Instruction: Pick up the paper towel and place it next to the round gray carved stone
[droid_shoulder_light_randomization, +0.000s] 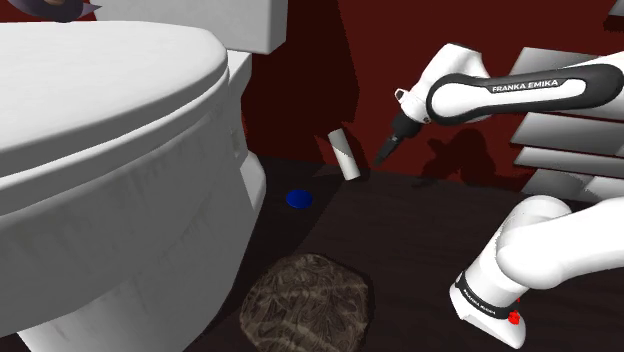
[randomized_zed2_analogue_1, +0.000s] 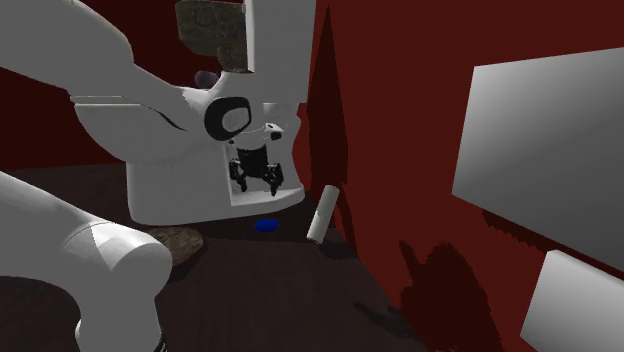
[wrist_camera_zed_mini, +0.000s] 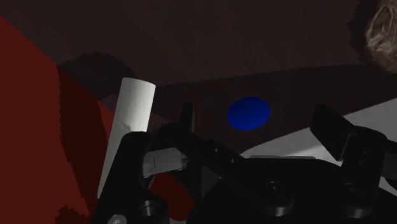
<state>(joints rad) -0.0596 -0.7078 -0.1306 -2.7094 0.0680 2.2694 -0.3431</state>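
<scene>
The fingers (wrist_camera_zed_mini: 331, 127) stand apart with nothing between them. The gripper (randomized_zed2_analogue_1: 256, 184) hangs in the air above the dark floor (droid_shoulder_light_randomization: 420, 230), close to the towel (droid_shoulder_light_randomization: 345, 155) but not touching it. The towel, a white roll, stands tilted at the foot of the red wall (droid_shoulder_light_randomization: 320, 80), and a blue disc (droid_shoulder_light_randomization: 298, 198) lies on the floor between it and the toilet (droid_shoulder_light_randomization: 120, 150). The stone (droid_shoulder_light_randomization: 310, 305) — round, grey, carved — sits on the floor by the toilet's base, well apart from the towel and beyond the disc from it.
</scene>
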